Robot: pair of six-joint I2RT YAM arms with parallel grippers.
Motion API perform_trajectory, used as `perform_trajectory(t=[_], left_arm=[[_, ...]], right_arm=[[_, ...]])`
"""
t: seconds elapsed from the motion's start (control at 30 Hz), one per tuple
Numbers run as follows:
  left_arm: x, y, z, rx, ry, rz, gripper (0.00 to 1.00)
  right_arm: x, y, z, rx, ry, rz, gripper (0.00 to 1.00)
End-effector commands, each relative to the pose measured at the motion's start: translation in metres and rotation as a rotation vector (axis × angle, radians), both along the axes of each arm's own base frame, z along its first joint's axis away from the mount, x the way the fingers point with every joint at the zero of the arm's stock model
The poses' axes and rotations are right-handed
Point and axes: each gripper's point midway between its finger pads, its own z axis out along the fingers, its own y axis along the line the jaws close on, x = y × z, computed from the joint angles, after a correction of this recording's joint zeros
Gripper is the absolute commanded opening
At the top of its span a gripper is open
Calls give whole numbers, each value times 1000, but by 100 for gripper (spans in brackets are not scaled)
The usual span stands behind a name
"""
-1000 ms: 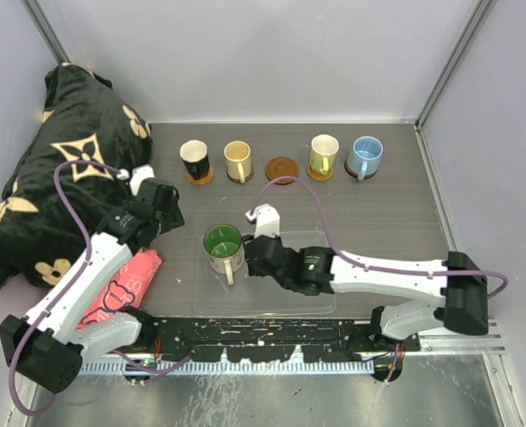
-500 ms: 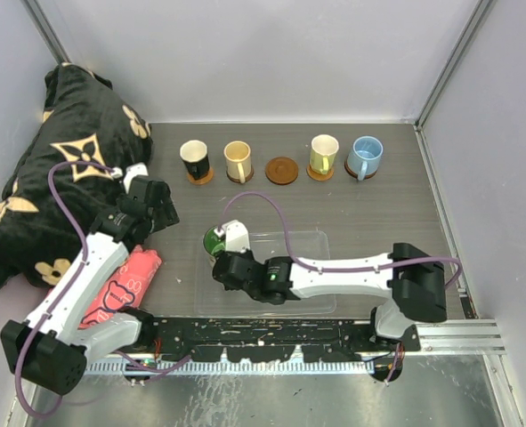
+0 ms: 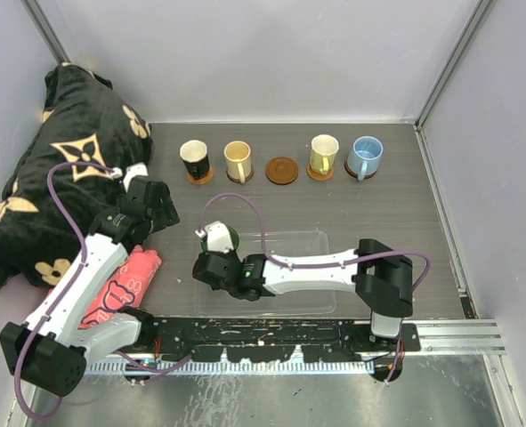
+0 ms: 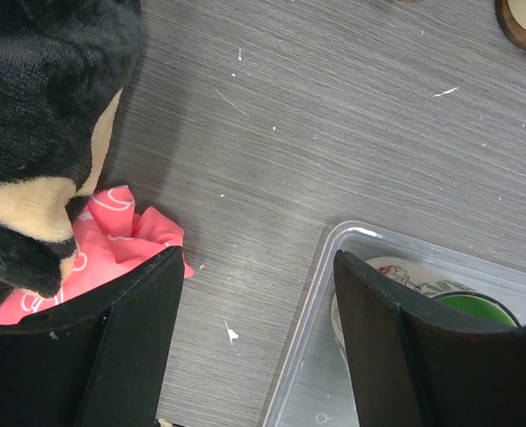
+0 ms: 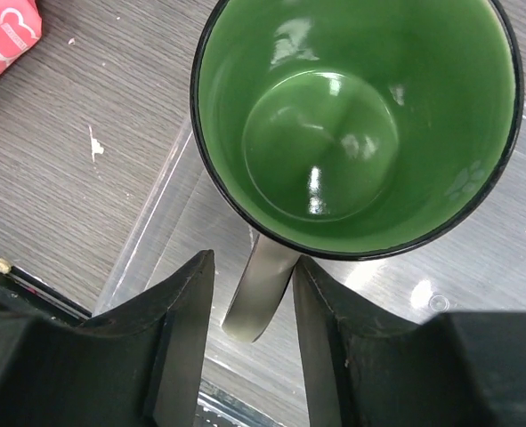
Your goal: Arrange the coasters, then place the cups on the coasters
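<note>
Top external view: four cups are seen in a row at the far side of the counter (image 3: 378, 213), each set on a coaster (image 3: 201, 178): a black cup (image 3: 194, 158), a cream cup (image 3: 237, 160), a yellow cup (image 3: 323, 153) and a light blue cup (image 3: 366, 155). One bare coaster (image 3: 282, 169) is seen between the cream and yellow ones. The green cup (image 5: 334, 133) is stood upright in the left end of a clear tray (image 3: 311, 238), nearer the arms. Its handle (image 5: 258, 298) is straddled by the right gripper (image 5: 252, 271), whose jaws are held part-open, with a slim gap shown on one side. The left gripper (image 4: 255, 294) is held above bare counter between a pink cloth (image 4: 120, 222) and the tray, jaws released and nothing grasped.
</note>
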Motion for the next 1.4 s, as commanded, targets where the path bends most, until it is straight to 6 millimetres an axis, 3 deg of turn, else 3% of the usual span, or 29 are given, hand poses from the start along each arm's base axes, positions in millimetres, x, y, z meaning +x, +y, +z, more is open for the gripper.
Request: perform_trajectory(t=[0.0, 0.23, 0.73, 1.0, 1.37], left_arm=[[6, -1, 14, -16, -61, -7, 70], [6, -4, 12, -26, -56, -15, 70], [8, -5, 11, -33, -59, -18, 70], [8, -6, 11, -35, -60, -18, 70], [7, -5, 11, -31, -60, -18, 70]], right_arm=[[8, 8, 19, 46, -2, -39, 45], [16, -3, 14, 6, 7, -112, 35], [19, -53, 3, -29, 32, -135, 36], [23, -43, 14, -8, 17, -109, 37], [27, -41, 6, -17, 40, -87, 35]])
